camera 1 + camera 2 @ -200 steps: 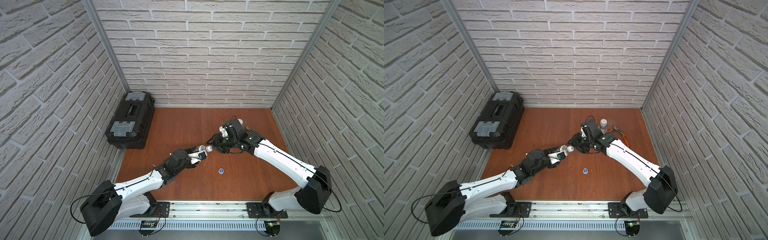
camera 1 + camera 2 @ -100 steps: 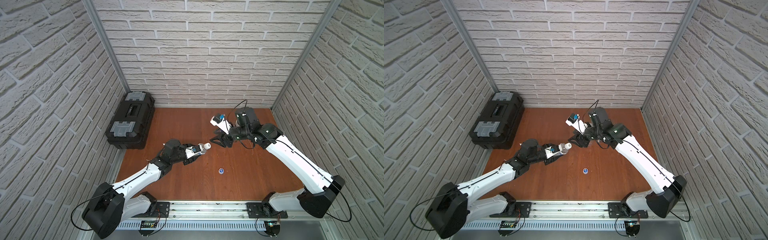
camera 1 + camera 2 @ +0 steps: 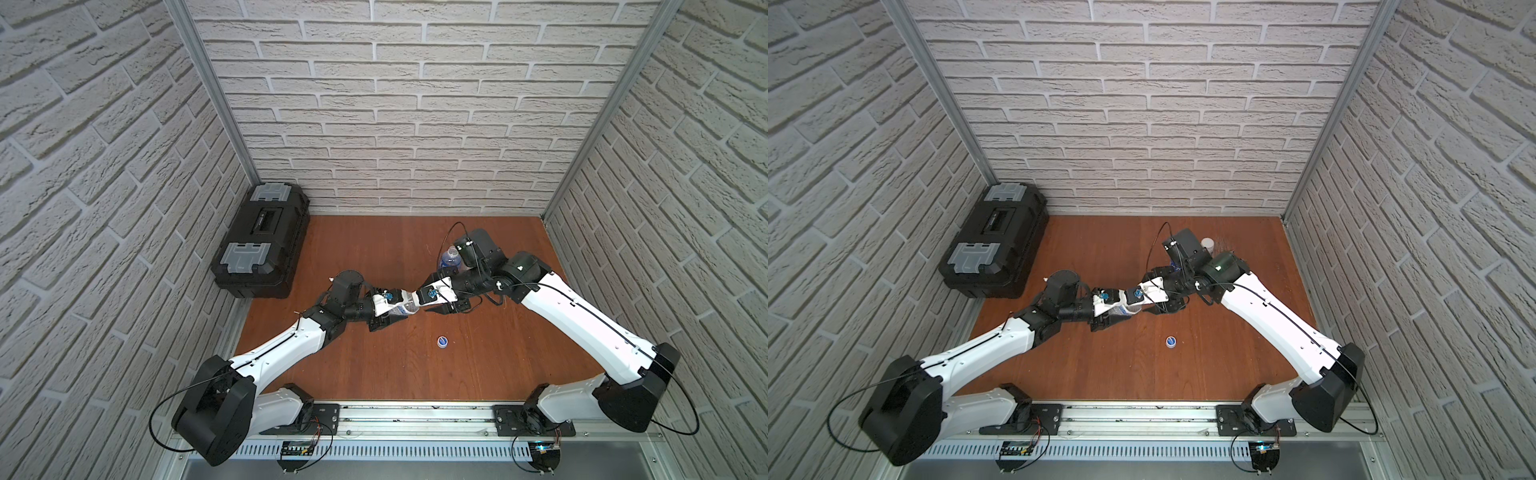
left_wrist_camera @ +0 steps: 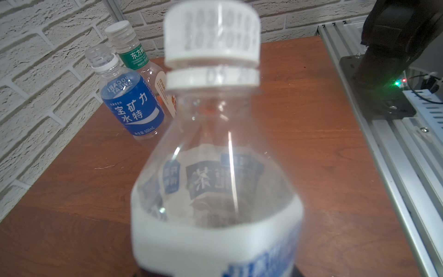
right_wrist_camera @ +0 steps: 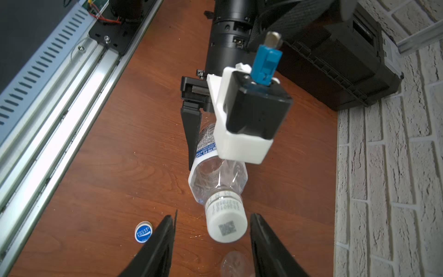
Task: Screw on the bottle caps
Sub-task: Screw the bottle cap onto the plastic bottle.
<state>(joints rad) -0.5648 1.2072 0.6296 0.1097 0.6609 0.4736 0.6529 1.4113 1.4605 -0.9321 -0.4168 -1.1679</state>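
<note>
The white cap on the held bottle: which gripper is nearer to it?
Right. The right gripper has its open jaws still short of the cap, not touching it. The left gripper is shut on the bottle lower down, at its label.

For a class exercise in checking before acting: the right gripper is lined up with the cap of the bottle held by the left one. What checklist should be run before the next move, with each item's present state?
1. Left gripper shut on the white-labelled bottle: ok.
2. White cap seated on that bottle's neck: ok.
3. Cap fully tightened: cannot tell.
4. Right gripper open, jaws on either side of the cap: not ok. They are still short of it.
5. Blue-labelled bottle capped: not ok. Its neck is bare, and the blue cap lies on the table.
</note>
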